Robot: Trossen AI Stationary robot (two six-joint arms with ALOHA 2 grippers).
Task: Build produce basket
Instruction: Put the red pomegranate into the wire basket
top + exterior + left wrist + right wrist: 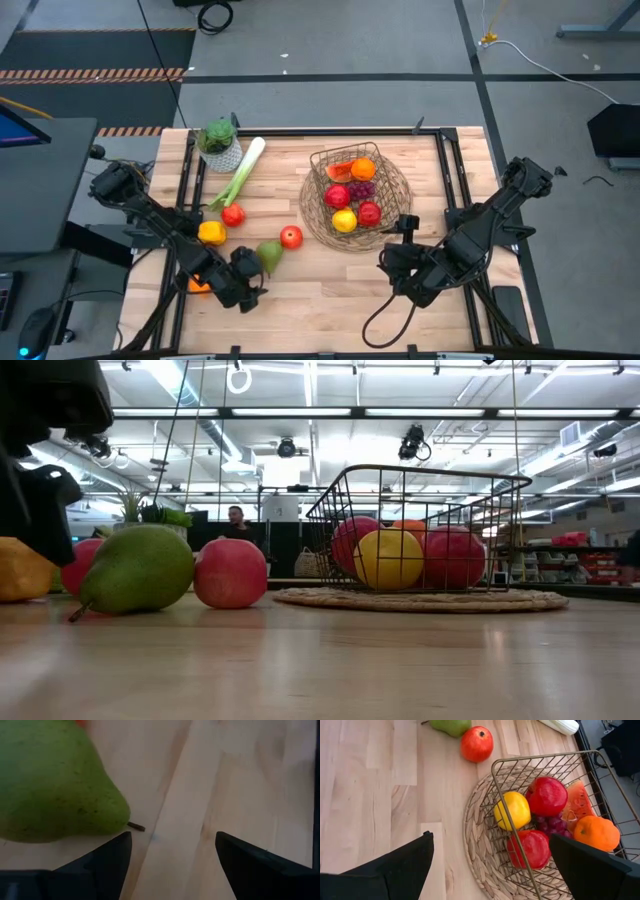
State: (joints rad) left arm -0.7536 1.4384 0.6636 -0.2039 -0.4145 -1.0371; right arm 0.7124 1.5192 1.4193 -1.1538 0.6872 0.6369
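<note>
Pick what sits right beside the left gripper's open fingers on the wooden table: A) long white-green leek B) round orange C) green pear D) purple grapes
C: the green pear lies on the table just ahead of the left gripper, outside its open fingers, stem pointing toward the gap; the high view puts the same pear next to that gripper.

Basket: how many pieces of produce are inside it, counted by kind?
Red fruits: 2
Yellow fruit: 1
Orange: 1
Watermelon slice: 1
Grape bunch: 1
Total in basket: 6
</note>
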